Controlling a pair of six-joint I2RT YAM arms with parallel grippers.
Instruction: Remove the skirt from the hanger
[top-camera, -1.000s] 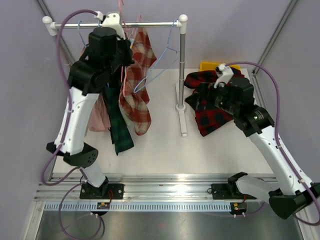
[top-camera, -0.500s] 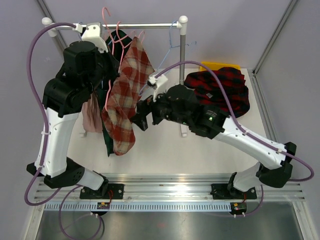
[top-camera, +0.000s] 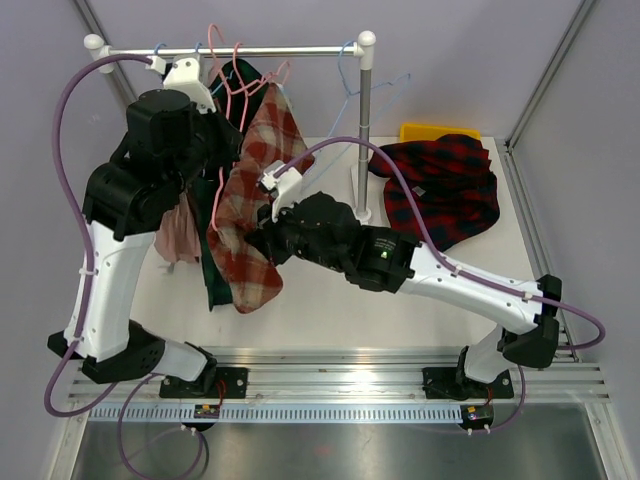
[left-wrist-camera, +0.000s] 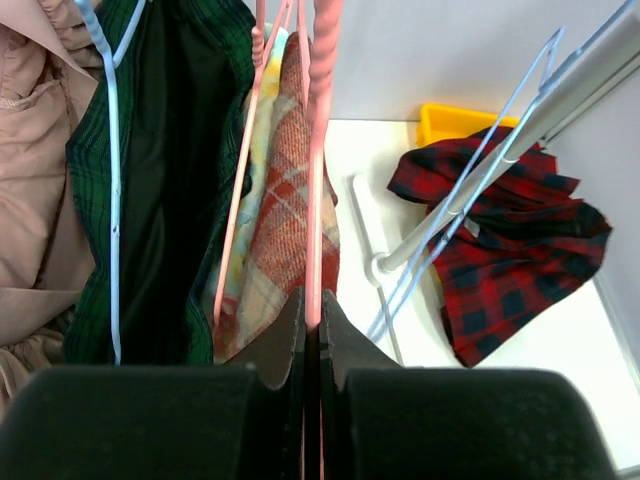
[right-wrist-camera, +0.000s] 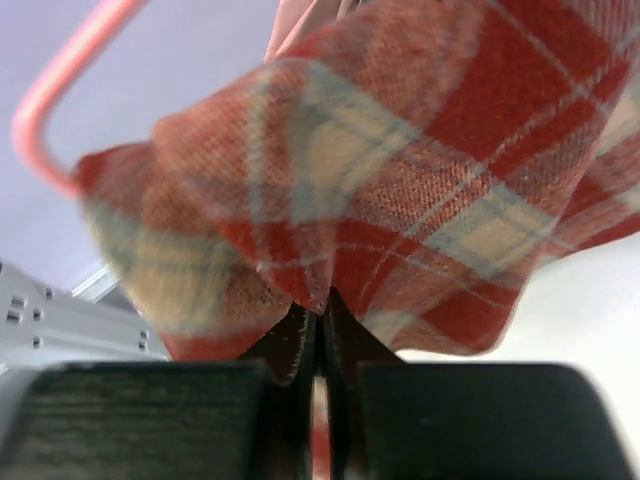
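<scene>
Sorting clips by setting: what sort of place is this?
Probably a lab test booth: a small clothes rack on a white table, robot arms bolted to a metal rail, bare walls.

Coarse, matt woven cloth on the skirt (right-wrist-camera: 420, 170); smooth pink plastic-looking coat on the hanger (left-wrist-camera: 322, 110); shiny bare metal on the rail (top-camera: 300, 48); soft matt checked cloth in the red-black garment (top-camera: 445, 190); matt white table (top-camera: 320, 300); glossy yellow plastic bin (top-camera: 425, 130).

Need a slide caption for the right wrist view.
Right gripper pinching a fold of the red plaid skirt, pink hanger at upper left.
</scene>
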